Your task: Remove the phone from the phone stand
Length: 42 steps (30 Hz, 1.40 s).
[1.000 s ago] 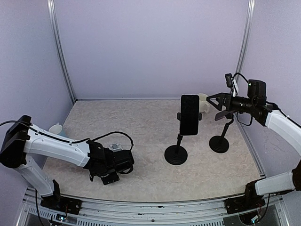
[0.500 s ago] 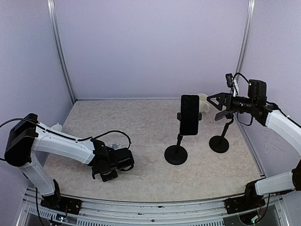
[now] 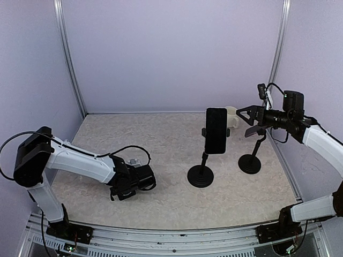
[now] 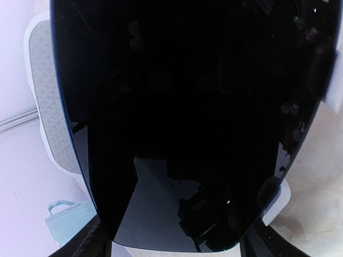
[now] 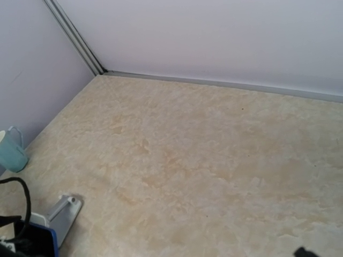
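Right gripper [image 3: 242, 114]: seen raised at the right of the scene, just right of the phone and apart from it, fingers parted, nothing held between them. Only a black fingertip is shown in its own wrist view, at the bottom right edge.

Phone [image 3: 216, 130]: seated in the clamp of the phone stand [image 3: 201, 175], upright, dark screen turned toward the near side. It is held well above the table [image 3: 161, 139] on a thin stem over a round black base. No gripper is in contact with it.

Second stand [image 3: 250, 163]: noted just right of the first, same round black base, its head bearing a flat slab and close under the right gripper. Whether the two touch cannot be told.

Cream mug [image 3: 231, 112]: partly hidden behind the phone's upper right edge, toward the far wall.

Left gripper [image 3: 143, 181]: lowered close to the table at the near left, well apart from both stands. How far it is spread cannot be told from above. Its wrist view is almost filled by a glossy black surface [image 4: 187, 107], rounded at the bottom; what it is cannot be told. A white dotted pad [image 4: 45, 101] is seen along that surface's left edge.

Teal cup [image 5: 10, 151]: recorded at the far left of the table, against the left wall.
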Tool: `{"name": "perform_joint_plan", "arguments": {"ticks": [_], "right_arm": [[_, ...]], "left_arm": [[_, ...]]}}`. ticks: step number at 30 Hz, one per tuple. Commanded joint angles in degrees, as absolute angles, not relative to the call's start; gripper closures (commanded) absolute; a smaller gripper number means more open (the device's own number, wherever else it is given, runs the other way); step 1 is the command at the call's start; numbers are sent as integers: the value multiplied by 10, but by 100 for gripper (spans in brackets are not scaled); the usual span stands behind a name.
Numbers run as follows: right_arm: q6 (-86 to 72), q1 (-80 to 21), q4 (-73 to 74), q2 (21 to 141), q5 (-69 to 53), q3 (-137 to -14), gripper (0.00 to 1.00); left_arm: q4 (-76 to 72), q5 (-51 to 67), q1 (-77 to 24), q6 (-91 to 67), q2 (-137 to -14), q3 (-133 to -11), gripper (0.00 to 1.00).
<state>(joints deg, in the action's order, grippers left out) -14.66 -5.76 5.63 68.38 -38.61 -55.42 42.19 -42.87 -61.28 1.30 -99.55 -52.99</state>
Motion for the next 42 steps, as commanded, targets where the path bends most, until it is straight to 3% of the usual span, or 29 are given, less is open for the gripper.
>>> {"name": "perform_joint_plan", "arguments": {"ticks": [1,17,32,42], "right_arm": [[-145,-50,41,686,-392,-547,0],[-150,-50,38,687,-401,-546,0],[-153,-50,37,683,-405,-547,0],[-151,-49,41,678,-404,-550,0]], "left_arm": [[385,-419,-595,0,-1009,-543,28],[415,-410,-583,-13,-971,-576,50],[431,-406,-563,-46,-908,-587,56],[404,-294,-468,-45,-850,-647,58]]}}
